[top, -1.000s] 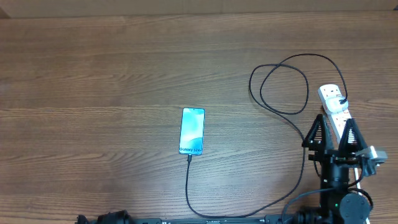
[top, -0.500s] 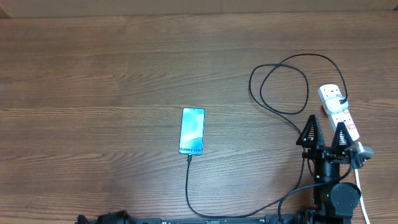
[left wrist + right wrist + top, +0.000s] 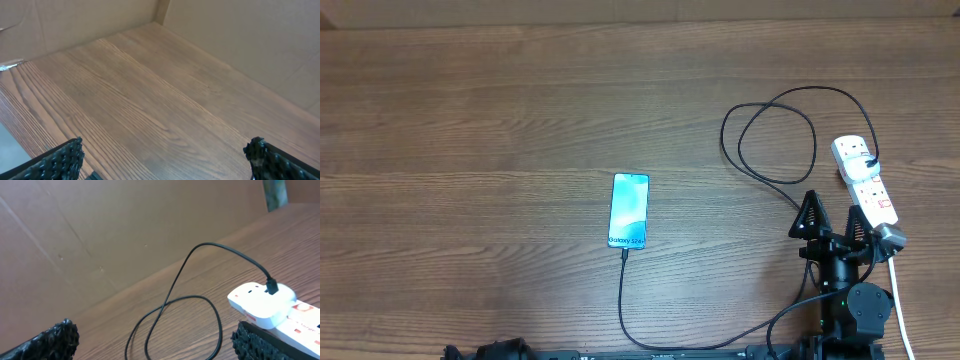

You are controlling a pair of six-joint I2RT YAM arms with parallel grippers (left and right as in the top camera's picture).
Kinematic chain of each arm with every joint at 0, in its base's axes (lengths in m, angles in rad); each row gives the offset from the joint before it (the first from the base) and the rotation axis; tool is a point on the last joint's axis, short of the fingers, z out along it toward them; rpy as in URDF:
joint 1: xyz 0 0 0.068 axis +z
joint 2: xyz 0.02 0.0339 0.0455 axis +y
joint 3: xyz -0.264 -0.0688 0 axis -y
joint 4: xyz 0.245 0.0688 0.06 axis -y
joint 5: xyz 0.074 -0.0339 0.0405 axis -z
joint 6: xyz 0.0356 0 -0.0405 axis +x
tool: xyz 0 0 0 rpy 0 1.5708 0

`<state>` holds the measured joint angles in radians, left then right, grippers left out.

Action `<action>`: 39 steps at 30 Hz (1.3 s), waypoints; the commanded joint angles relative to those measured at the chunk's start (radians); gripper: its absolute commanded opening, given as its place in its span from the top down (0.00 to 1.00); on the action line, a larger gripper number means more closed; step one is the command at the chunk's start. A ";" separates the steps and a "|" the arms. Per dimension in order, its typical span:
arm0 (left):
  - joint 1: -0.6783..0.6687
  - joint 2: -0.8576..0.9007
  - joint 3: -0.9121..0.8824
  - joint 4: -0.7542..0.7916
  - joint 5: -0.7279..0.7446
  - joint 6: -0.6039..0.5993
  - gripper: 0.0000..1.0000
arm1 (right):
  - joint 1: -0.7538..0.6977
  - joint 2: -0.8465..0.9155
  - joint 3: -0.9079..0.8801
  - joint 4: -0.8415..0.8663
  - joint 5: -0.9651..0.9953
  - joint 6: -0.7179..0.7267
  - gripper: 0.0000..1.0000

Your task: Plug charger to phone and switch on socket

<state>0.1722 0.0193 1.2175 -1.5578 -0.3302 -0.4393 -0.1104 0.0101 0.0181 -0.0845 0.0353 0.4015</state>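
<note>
The phone [image 3: 629, 212] lies flat mid-table, its light blue screen up. The charger cable [image 3: 621, 300] joins the phone's near end, runs along the front edge, then loops [image 3: 770, 140] toward the socket. The socket, a white power strip [image 3: 865, 180], lies at the right edge with the charger's white plug [image 3: 871, 163] in it. My right gripper [image 3: 835, 212] is open and empty, just left of and nearer than the strip. In the right wrist view the strip [image 3: 265, 302] and cable loop [image 3: 200, 275] lie ahead of the open fingers [image 3: 155, 340]. My left gripper [image 3: 165, 157] is open over bare wood.
The strip's white cord [image 3: 897, 300] runs toward the front edge at the right. Brown cardboard walls [image 3: 125, 225] stand behind the table. The wooden tabletop [image 3: 470, 120] stretches to the left and far side.
My right gripper has moved down and a little left. The phone, cable and strip have not moved.
</note>
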 commanded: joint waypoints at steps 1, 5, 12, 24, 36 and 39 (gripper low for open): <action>0.005 -0.015 0.004 -0.002 -0.010 -0.011 0.00 | 0.003 -0.007 -0.011 0.008 0.031 -0.075 0.00; 0.005 -0.015 0.004 -0.002 -0.010 -0.011 0.00 | 0.003 -0.007 -0.011 0.007 0.019 -0.202 0.00; 0.005 -0.015 0.004 -0.002 -0.010 -0.011 0.01 | 0.003 -0.007 -0.011 0.006 -0.007 -0.193 0.00; 0.005 -0.015 0.004 -0.002 -0.010 -0.011 0.01 | 0.003 -0.007 -0.010 0.003 -0.007 -0.193 0.00; 0.005 -0.015 0.004 -0.002 -0.010 -0.011 0.01 | 0.003 -0.007 -0.010 0.003 -0.007 -0.193 0.00; 0.005 -0.015 0.004 -0.002 -0.010 -0.011 0.00 | 0.003 -0.007 -0.010 0.003 -0.007 -0.193 0.00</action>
<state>0.1722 0.0193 1.2175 -1.5578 -0.3302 -0.4393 -0.1104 0.0101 0.0181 -0.0834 0.0299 0.2127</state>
